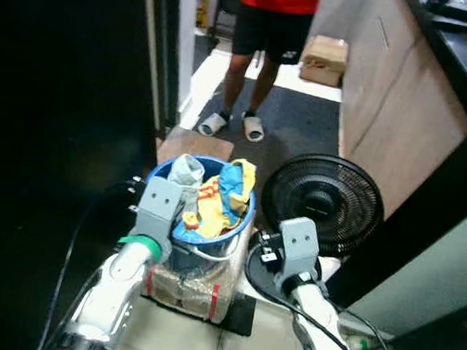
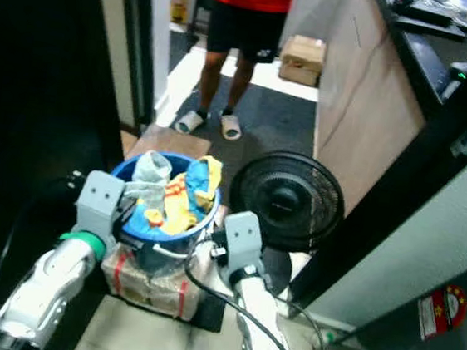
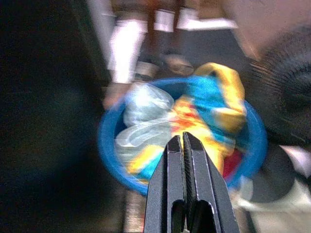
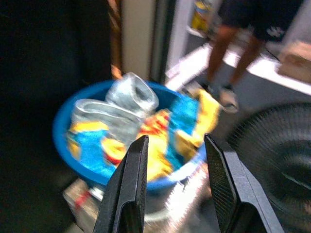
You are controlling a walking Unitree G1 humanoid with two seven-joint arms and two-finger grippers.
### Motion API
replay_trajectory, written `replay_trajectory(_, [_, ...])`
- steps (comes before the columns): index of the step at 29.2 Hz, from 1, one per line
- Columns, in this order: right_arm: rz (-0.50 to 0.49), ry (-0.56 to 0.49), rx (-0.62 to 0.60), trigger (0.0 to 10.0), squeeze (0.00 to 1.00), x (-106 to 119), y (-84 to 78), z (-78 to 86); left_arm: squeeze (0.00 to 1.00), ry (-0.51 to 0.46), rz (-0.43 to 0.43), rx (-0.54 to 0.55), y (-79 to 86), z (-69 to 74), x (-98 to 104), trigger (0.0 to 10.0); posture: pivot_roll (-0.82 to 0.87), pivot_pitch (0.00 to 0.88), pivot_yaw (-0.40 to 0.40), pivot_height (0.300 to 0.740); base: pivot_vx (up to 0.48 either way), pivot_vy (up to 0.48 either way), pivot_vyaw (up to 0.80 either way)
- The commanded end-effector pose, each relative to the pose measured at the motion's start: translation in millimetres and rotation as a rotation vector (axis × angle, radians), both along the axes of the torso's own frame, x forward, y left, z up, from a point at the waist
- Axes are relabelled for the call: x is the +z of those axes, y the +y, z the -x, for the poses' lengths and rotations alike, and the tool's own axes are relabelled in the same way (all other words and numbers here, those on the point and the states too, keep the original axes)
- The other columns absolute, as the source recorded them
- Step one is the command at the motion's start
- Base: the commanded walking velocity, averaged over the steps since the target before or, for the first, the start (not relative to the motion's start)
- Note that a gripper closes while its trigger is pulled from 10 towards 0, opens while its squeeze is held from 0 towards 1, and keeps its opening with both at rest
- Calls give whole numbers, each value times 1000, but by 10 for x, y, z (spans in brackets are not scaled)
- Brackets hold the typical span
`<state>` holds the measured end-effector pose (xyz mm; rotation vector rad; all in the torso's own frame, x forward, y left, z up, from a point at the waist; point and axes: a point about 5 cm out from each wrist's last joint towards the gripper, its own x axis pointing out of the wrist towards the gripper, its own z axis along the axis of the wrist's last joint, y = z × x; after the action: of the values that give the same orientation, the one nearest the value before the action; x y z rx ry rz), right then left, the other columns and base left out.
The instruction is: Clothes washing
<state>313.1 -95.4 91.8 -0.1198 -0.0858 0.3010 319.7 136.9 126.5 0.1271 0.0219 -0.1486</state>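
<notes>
Just unlabelled clothes [image 1: 214, 196] in basin [image 1: 241, 218]

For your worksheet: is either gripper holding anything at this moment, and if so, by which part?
Nothing is held. The left gripper is shut on nothing above the blue basket of clothes; the right gripper is open near it.

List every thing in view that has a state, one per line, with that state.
blue basket: upright, heaped with clothes, set on a wrapped box.
clothes: piled above the rim, not gripped.
fan: standing on the floor right of the basket; running or not, cannot tell.
left gripper: shut, empty, over the basket.
right gripper: open, empty, short of the basket.
person: standing beyond the basket.
</notes>
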Motion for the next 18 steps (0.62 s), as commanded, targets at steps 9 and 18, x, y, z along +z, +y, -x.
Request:
replay_trajectory(9, [-24,16,-16,10000,0,-64,-9,64,0,28,-13,5,-44,12,-116,10000,97,22,-12,740,442,0,0])
replay_trajectory(18, [-12,22,-14,10000,0,-82,-8,67,0,26,-16,3,-43,4,-114,10000,99,22,-12,740,442,0,0])
